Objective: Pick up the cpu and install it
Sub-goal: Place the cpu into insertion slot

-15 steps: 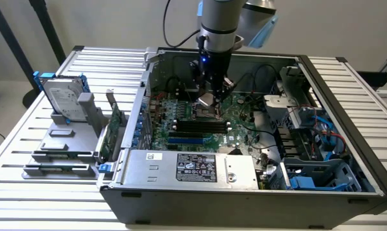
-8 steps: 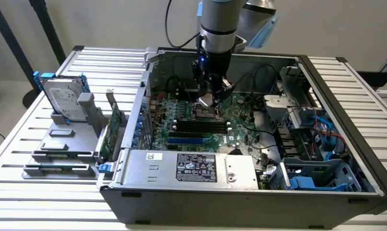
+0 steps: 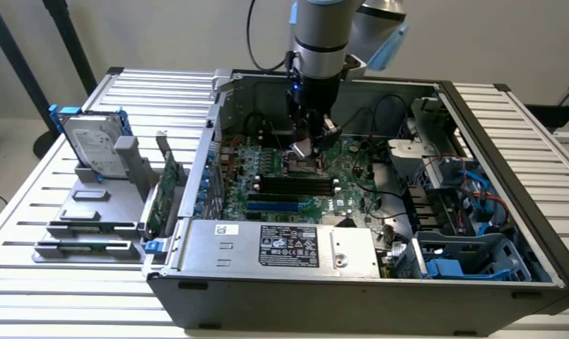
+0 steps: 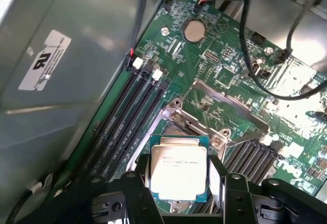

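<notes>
The gripper (image 4: 180,166) is clamped on the cpu (image 4: 179,170), with one of its fingers (image 4: 139,180) on each of two opposite edges and the shiny lid facing the wrist camera. The chip hangs just above the open socket (image 4: 179,127) near the middle of the motherboard (image 4: 225,65), beside the black memory slots (image 4: 135,116). It is probably light, rigid and slick on top, with a delicate underside, so the thin rim looks the safest place to hold it

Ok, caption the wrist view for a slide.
Jaws gripping the cpu over the motherboard's open socket, beside the memory slots.
</notes>
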You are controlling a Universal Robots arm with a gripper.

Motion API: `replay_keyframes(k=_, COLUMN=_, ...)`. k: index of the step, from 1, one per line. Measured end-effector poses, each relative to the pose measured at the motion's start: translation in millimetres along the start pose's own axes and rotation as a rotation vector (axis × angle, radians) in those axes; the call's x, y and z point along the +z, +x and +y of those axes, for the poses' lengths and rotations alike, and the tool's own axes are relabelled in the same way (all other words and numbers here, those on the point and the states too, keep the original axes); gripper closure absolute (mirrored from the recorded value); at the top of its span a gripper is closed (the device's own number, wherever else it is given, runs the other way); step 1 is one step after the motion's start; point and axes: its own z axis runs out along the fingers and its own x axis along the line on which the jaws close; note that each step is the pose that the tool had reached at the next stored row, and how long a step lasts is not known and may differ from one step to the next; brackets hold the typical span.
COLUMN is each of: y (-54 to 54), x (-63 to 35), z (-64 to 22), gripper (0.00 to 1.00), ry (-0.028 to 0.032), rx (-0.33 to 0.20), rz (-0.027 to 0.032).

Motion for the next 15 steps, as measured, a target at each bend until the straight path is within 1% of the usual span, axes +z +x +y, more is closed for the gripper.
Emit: replay_keyframes(k=15, y=-0.1, x=4.0, z=-0.2, gripper=0.45, ry=-0.0093, rx=0.273, rz=-0.0119)
